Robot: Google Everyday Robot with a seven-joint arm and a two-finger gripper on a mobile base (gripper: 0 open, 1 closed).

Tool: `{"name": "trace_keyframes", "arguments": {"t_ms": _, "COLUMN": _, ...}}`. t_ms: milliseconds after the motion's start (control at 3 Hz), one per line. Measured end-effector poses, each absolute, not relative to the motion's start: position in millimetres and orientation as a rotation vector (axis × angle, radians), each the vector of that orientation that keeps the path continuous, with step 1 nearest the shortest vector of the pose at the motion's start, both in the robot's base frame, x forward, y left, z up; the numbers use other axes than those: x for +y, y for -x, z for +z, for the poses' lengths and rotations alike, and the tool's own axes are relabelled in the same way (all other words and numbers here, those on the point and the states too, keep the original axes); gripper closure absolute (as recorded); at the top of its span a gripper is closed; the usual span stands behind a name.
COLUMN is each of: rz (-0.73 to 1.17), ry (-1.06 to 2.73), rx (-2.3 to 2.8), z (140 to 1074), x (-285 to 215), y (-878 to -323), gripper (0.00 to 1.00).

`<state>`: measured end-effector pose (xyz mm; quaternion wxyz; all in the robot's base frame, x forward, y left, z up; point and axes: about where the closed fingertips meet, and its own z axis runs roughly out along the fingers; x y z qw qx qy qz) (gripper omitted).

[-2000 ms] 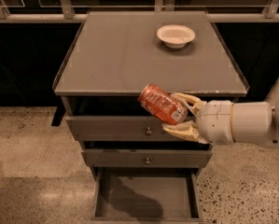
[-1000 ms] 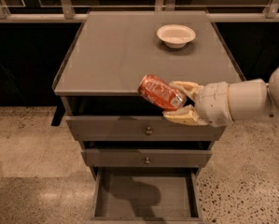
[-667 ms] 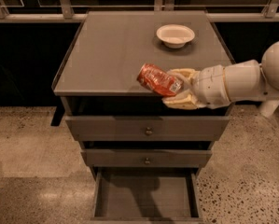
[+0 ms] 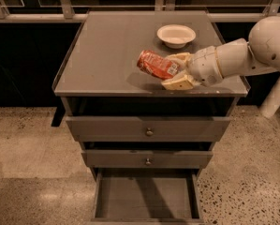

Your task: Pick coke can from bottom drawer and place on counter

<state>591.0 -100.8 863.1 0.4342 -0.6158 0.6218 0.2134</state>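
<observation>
My gripper comes in from the right and is shut on the coke can, a red-orange can with silver ends. The can lies on its side between the cream fingers and hangs just above the front right part of the grey counter, casting a shadow on it. The bottom drawer stands pulled open below, and its grey floor is bare.
A white bowl sits at the back right of the counter, behind the can. Two upper grey drawers with round knobs are slightly pulled out. A speckled floor surrounds the cabinet; a railing runs behind it.
The gripper has carried the can up and back, from in front of the top drawer to over the counter's front right part. The arm has risen with it.
</observation>
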Motion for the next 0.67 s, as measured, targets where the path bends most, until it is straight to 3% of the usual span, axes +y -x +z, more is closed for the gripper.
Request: {"name": "trace_keyframes", "arguments": {"t_ms": 667, "rz": 0.58, "ry": 1.454, "rx": 1.552, "z": 844, "x": -109, "y": -635, "gripper": 1.0}}
